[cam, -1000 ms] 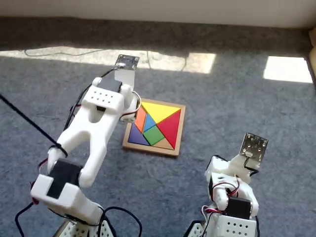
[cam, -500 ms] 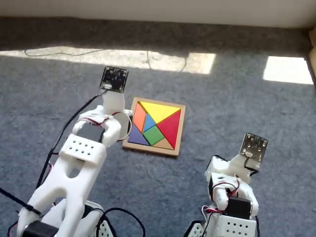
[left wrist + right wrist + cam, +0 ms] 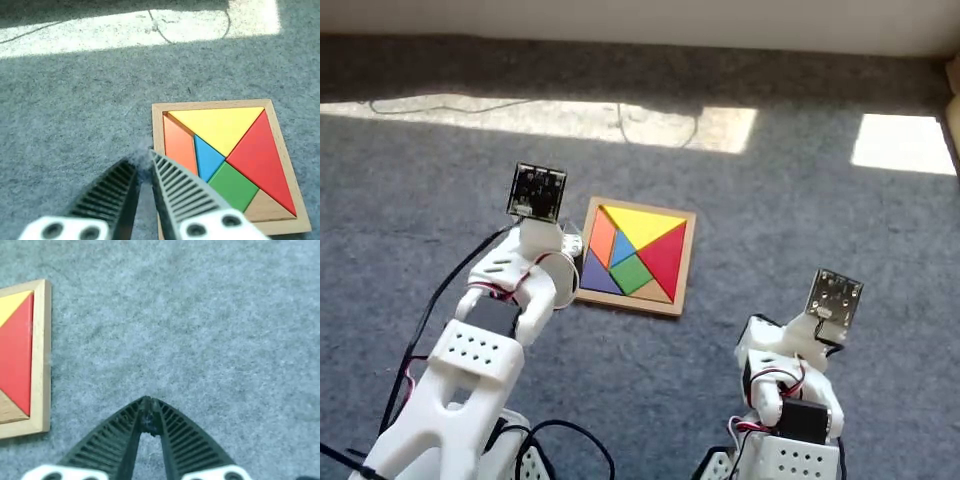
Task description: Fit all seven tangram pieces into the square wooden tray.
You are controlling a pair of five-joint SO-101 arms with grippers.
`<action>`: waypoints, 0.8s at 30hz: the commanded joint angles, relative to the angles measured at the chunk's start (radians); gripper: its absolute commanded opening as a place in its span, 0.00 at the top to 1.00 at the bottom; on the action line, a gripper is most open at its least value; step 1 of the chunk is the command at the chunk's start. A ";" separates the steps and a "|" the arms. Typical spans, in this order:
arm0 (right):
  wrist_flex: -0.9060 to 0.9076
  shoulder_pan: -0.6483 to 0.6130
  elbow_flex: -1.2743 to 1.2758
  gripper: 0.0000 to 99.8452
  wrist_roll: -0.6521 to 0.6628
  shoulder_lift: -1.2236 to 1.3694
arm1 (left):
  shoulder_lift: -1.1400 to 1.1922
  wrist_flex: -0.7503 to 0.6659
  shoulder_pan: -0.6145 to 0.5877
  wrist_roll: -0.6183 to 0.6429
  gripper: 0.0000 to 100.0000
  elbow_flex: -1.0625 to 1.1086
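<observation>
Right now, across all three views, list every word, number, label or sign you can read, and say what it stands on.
There is no text that can be read.
The wooden tray and its coloured pieces are plain.
Any print on the circuit boards at the arms' wrists is too small to read.

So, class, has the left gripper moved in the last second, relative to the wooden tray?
Yes. The left gripper drew back along the left edge of the tray, from its far corner toward the near one; the tray stayed put.
</observation>
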 commanded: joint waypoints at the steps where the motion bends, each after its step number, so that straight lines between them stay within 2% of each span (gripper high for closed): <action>1: 0.005 0.012 0.122 1.00 0.014 -0.015 | -0.059 -0.064 0.015 -0.003 0.99 0.024; 19: 0.005 0.012 0.122 1.00 0.014 -0.015 | -0.427 -0.077 0.010 -0.005 0.99 0.209; 24: 0.005 0.012 0.122 1.00 0.014 -0.015 | -0.598 -0.072 0.007 -0.005 0.99 0.271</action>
